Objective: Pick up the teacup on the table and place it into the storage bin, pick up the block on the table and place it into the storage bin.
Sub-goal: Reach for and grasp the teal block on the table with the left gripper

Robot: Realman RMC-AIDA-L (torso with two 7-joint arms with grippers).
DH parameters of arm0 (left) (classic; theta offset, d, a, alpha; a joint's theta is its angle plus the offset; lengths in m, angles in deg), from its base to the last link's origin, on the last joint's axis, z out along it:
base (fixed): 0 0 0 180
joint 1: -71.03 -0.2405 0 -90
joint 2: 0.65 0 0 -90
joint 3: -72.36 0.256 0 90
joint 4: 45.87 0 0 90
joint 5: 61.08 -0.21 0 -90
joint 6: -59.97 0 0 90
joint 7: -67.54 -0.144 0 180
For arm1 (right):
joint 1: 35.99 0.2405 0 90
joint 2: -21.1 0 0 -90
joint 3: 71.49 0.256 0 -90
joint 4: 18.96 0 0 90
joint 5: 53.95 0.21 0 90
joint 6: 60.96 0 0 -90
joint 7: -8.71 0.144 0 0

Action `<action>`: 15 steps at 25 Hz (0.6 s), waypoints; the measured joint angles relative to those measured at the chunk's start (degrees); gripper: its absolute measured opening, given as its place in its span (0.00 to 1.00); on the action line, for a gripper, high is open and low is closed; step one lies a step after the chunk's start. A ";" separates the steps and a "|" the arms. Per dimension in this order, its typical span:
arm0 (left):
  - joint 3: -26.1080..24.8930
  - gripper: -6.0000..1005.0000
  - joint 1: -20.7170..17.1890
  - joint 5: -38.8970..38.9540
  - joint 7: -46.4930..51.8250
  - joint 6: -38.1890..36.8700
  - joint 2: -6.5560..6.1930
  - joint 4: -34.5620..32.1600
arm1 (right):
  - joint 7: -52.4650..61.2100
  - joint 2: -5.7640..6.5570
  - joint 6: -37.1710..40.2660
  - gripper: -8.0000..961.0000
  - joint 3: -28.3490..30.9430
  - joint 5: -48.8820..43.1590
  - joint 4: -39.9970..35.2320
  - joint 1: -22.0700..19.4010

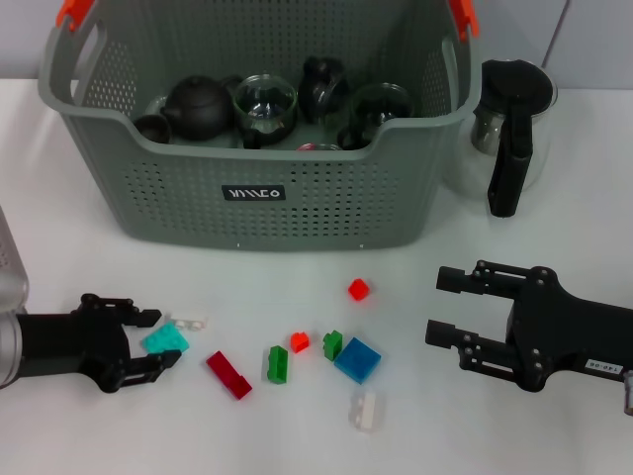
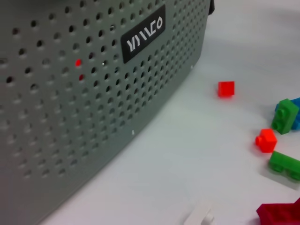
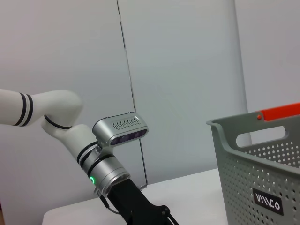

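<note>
The grey perforated storage bin (image 1: pixel 326 203) stands at the back centre and holds dark teapots and glass cups (image 1: pixel 265 104). No teacup shows on the table top. Several blocks lie in front of the bin. One is a teal block (image 1: pixel 166 341), which lies between the open fingers of my left gripper (image 1: pixel 163 338) at the lower left. My right gripper (image 1: pixel 437 307) hovers open and empty at the right, short of the blue block (image 1: pixel 357 359). The left wrist view shows the bin wall (image 2: pixel 70 117), a red block (image 2: pixel 226 88) and green blocks (image 2: pixel 285 116).
A glass jug with a black handle (image 1: pixel 509 129) stands right of the bin. Red (image 1: pixel 358 289), green (image 1: pixel 278 363), dark red (image 1: pixel 228 374) and white (image 1: pixel 367 409) blocks are scattered mid-table. The right wrist view shows my left arm (image 3: pixel 93 154) and the bin corner (image 3: pixel 262 164).
</note>
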 joint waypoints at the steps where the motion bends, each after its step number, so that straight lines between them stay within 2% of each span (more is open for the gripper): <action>1: -0.02 0.55 -0.01 0.00 0.05 0.11 0.00 0.00 | 0.00 0.00 0.00 0.66 0.00 0.00 0.00 0.00; 15: 0.76 0.54 -0.02 0.00 0.13 -0.52 0.00 0.21 | 0.00 0.00 0.00 0.66 -0.11 0.00 0.00 -0.02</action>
